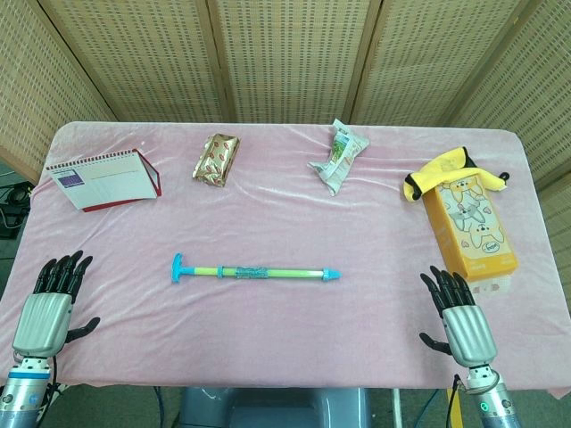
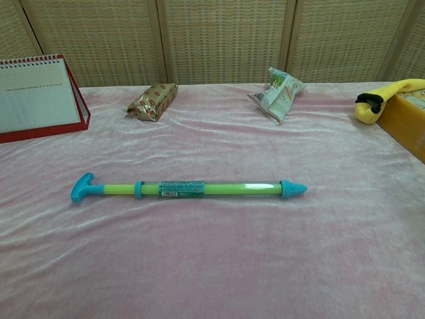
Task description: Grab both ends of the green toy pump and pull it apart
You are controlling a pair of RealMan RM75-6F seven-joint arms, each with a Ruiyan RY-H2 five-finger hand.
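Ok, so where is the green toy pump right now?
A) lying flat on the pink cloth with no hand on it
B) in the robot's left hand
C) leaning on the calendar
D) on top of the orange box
A: the green toy pump lies flat on the pink cloth, and the left hand and right hand rest apart from it near the front edge.

Head view looks down from high on the whole table (image 1: 268, 312) — chest view sits low, nearer, sharing its middle

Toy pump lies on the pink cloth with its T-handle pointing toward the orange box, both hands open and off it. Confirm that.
Wrong direction. The head view shows the toy pump with its T-handle toward the calendar, away from the orange box. The left hand and right hand are open, off it.
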